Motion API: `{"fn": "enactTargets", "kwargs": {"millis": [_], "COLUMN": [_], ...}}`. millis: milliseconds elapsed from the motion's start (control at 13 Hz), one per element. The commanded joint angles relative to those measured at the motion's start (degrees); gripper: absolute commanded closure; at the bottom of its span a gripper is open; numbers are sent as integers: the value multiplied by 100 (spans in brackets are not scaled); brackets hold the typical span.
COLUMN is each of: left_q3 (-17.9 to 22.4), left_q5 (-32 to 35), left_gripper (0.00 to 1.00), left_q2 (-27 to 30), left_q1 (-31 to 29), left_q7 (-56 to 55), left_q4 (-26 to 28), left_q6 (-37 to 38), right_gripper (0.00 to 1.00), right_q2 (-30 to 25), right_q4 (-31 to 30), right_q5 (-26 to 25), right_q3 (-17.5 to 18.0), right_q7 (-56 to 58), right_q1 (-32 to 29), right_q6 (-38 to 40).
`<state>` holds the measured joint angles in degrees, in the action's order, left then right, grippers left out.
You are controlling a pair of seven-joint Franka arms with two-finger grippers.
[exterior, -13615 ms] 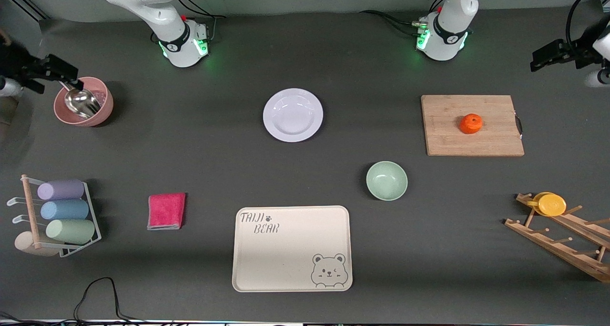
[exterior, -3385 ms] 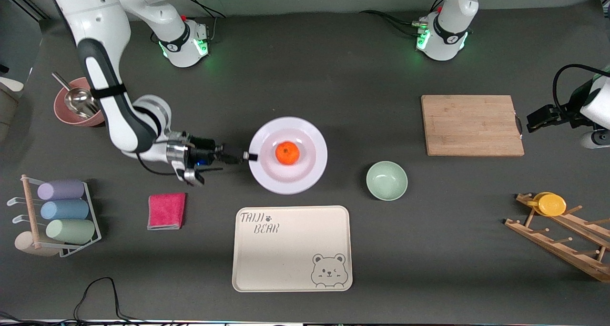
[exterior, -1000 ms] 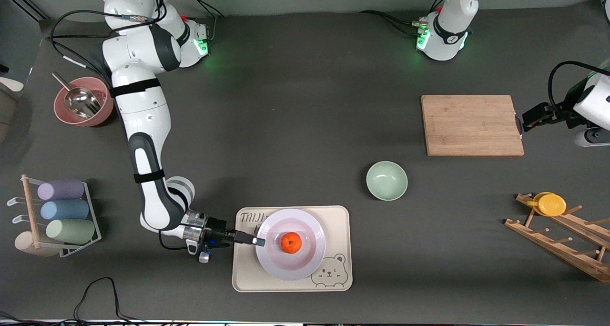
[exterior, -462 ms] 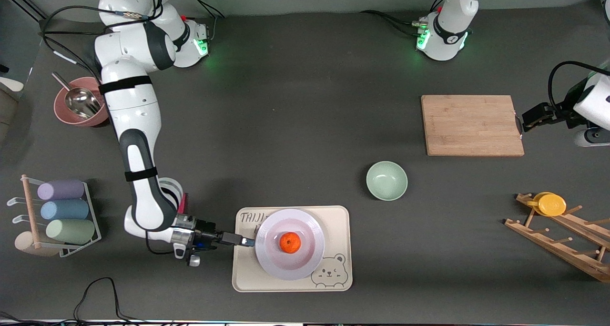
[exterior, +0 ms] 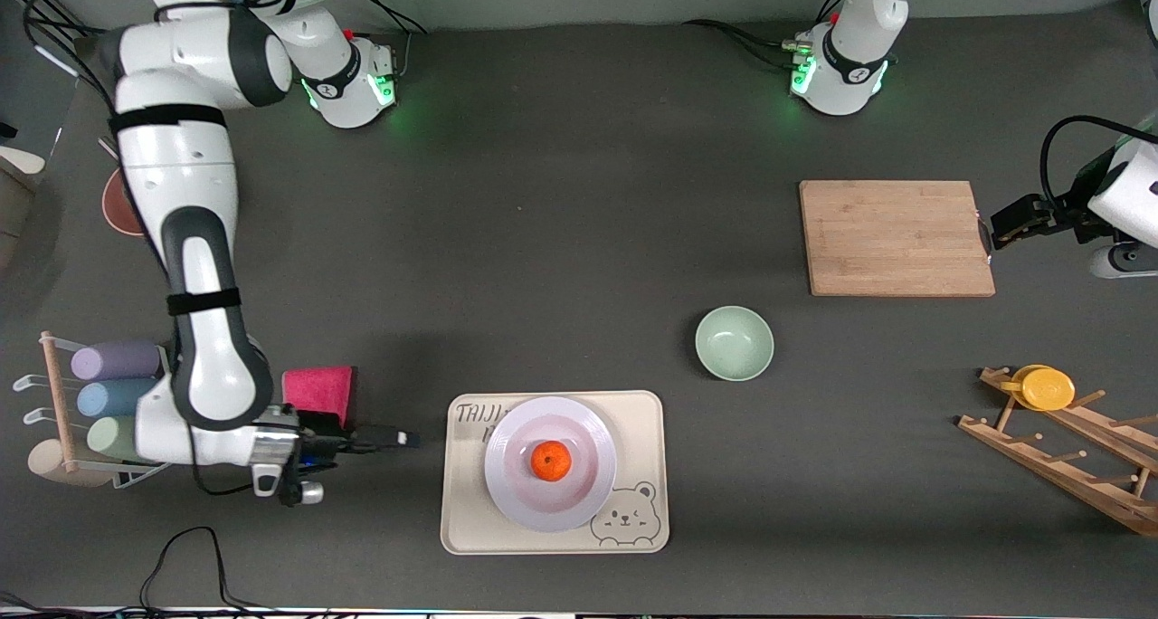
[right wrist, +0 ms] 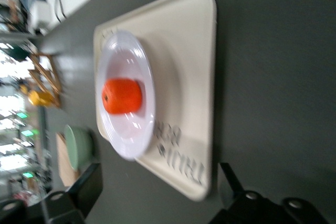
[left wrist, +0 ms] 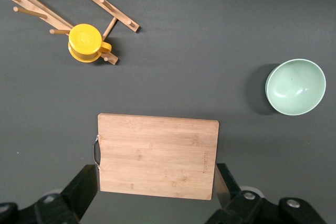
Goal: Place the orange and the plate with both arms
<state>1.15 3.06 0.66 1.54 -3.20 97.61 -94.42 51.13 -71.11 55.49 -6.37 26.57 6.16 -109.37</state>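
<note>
The white plate (exterior: 550, 501) lies on the cream bear-print tray (exterior: 470, 519), close to the front camera, and the orange (exterior: 551, 460) sits in the plate's middle. My right gripper (exterior: 401, 438) is low beside the tray, toward the right arm's end of the table, open and holding nothing. In the right wrist view the plate (right wrist: 126, 129) and orange (right wrist: 122, 96) show on the tray (right wrist: 189, 77), apart from the right gripper (right wrist: 158, 167). My left gripper (exterior: 1002, 225) waits open at the end of the cutting board (exterior: 896, 237); the left wrist view shows the left gripper (left wrist: 155, 167) empty over the board (left wrist: 157, 156).
A pale green bowl (exterior: 734, 343) stands between tray and board. A pink cloth (exterior: 318, 388) and a rack of pastel rolls (exterior: 109, 393) lie by the right arm's wrist. A wooden peg rack with a yellow cup (exterior: 1048, 388) sits at the left arm's end.
The right gripper has opened, let go of the plate's rim and drawn back off the tray toward the right arm's end. The plate has gone from mid-table onto the tray, and the orange from the cutting board onto the plate. The left arm has moved.
</note>
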Motion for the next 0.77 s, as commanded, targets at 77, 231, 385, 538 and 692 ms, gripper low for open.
{"fn": "enactTargets", "kwargs": {"millis": [77,231,385,538,692], "left_q3": [8,8,8,8,8], "left_q5": [-77,-113,-113,-113,-113], "left_gripper": [0,0,0,0,0], "left_q2": [-31,-31,-31,-31,-31], "left_q1": [22,22,22,22,22], "left_q7": [74,74,83,83,92], "left_q4": [-163,-163,-163,-172,-163], "left_q6": [179,187,187,187,187], "right_gripper": [0,0,0,0,0], "right_q2": [-1752,-2464,-3106,-3608,-3978], "right_q4": [-1167,-1247,-1239,-1239,-1256], "right_q5": [-1869,-2881,-3962,-4694,-5004], "right_q3": [13,13,30,31,31], "right_q7": [-546,-915,-1197,-1644,-2433], "right_q1": [-194,-212,-247,-247,-265], "right_q6": [590,1143,1636,1979,2322]}}
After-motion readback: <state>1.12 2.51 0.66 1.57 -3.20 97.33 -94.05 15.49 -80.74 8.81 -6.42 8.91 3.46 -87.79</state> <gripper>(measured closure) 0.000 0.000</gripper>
